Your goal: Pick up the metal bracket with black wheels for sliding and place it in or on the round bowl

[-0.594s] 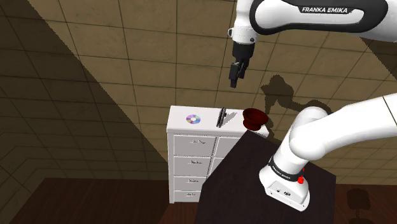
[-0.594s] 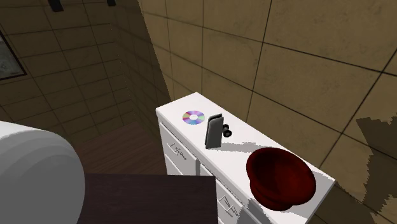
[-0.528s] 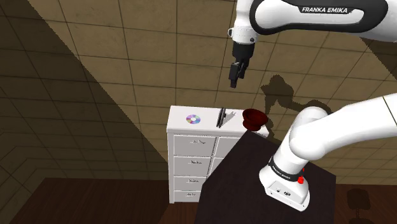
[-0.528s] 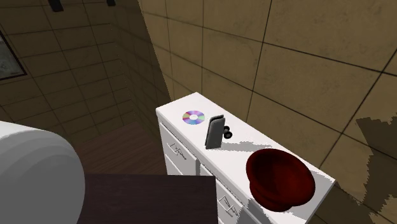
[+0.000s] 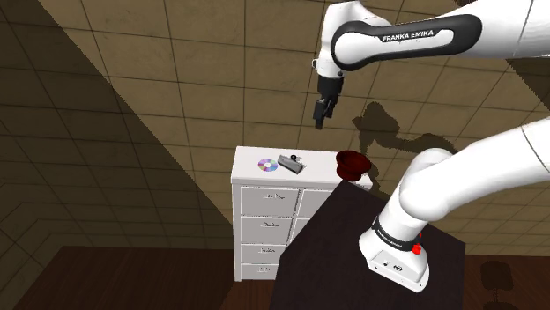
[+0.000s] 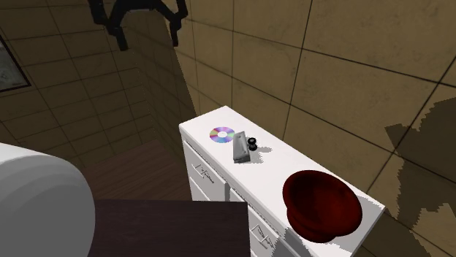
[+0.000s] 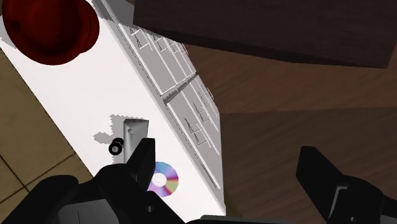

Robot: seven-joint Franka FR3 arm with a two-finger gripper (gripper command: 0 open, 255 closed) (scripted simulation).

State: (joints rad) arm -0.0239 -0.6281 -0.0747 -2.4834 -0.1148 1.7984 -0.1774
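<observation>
A grey metal bracket (image 5: 290, 163) with small black wheels (image 6: 252, 142) lies flat on top of a white dresser (image 5: 251, 173), beside a shiny disc (image 5: 267, 165). A dark red round bowl (image 5: 353, 164) stands at the dresser top's other end. My gripper (image 5: 323, 113) hangs high above the dresser, between bracket and bowl in the shoulder view, open and holding nothing. The second exterior view has the gripper (image 6: 148, 33) near its top left, fingers spread. Through the wrist view the bracket (image 7: 133, 132), the disc (image 7: 163, 180) and the bowl (image 7: 49, 28) lie far below the gripper (image 7: 230, 165).
The dresser (image 6: 272, 165) stands against a tan tiled wall, its drawer fronts (image 5: 264, 229) facing a dark wooden floor (image 7: 286, 95). My dark stand (image 5: 353, 238) sits close beside the dresser's bowl end.
The bracket stood upright on its edge before; now it lies tipped flat nearer the disc. The gripper has dropped into the second exterior view and shifted slightly in the shoulder view.
</observation>
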